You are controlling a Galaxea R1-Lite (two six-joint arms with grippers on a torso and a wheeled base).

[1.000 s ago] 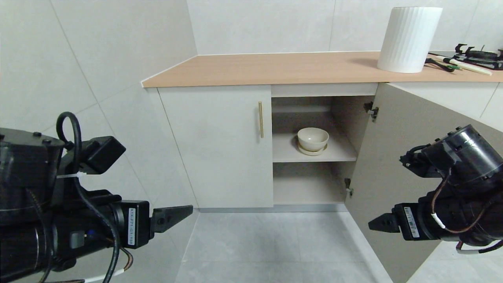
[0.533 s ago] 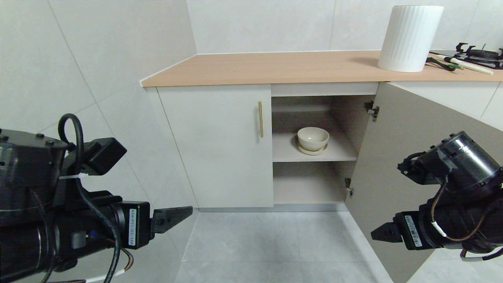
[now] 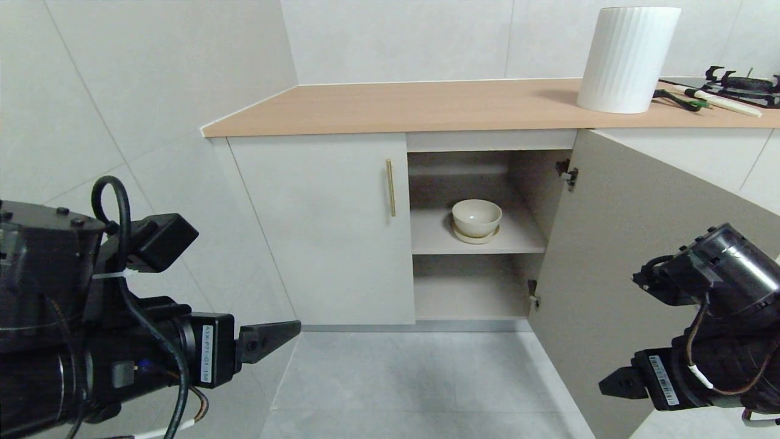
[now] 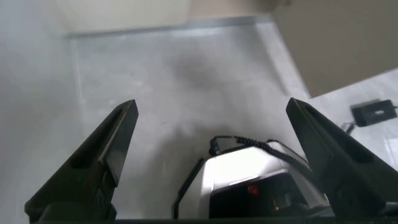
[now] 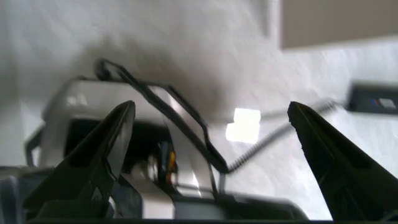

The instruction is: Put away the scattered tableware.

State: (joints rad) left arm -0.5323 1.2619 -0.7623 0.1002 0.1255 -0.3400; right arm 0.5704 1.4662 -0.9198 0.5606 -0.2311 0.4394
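Currently bowl sits on saucer on upper cabinet shelf. Left pincer and right pincer both spread, empty, low over floor, well apart from bowl.

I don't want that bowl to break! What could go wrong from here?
1. The right gripper hangs close to the open cabinet door. A careless swing could bang into the door.
2. The bowl sits on a plate near the front of the shelf. A hard slam of the door might jolt them.
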